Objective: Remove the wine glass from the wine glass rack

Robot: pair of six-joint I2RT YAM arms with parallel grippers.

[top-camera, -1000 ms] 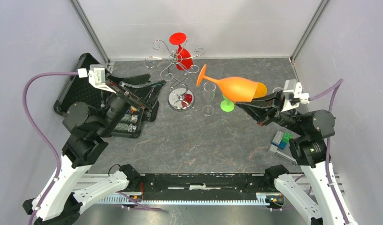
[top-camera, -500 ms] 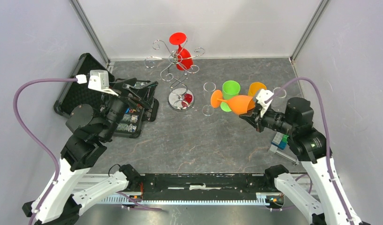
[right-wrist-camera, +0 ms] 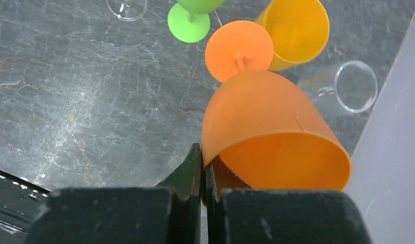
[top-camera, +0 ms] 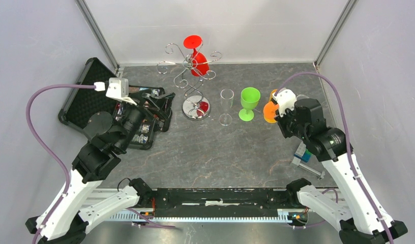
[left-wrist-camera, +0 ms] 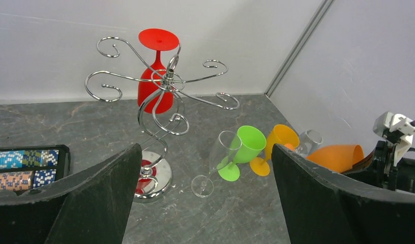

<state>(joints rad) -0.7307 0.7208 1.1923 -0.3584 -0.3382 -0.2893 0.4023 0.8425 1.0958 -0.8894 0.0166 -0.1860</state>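
Right end effector (right-wrist-camera: 203, 172) pinches an orange glass (right-wrist-camera: 269, 127) by its rim, at the right of the overhead view.
The glass is tilted with its foot toward the desk (right-wrist-camera: 93, 101), near a yellow glass (right-wrist-camera: 297, 30) and a green glass (right-wrist-camera: 187, 23). The left end effector (left-wrist-camera: 205, 198) is spread wide, holding nothing. A red glass (left-wrist-camera: 152, 94) hangs upside down on the rack (left-wrist-camera: 162, 178), upper centre.

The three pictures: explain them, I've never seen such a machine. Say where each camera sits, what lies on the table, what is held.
Two robot arms, bolted at the near edge of a table. One camera looks down from above; one sits on each wrist. On the table: a chrome rack with a red glass hung upside down, a clear glass, a green glass, a black case. The right jaws hold an orange glass by its rim; the left jaws are open.
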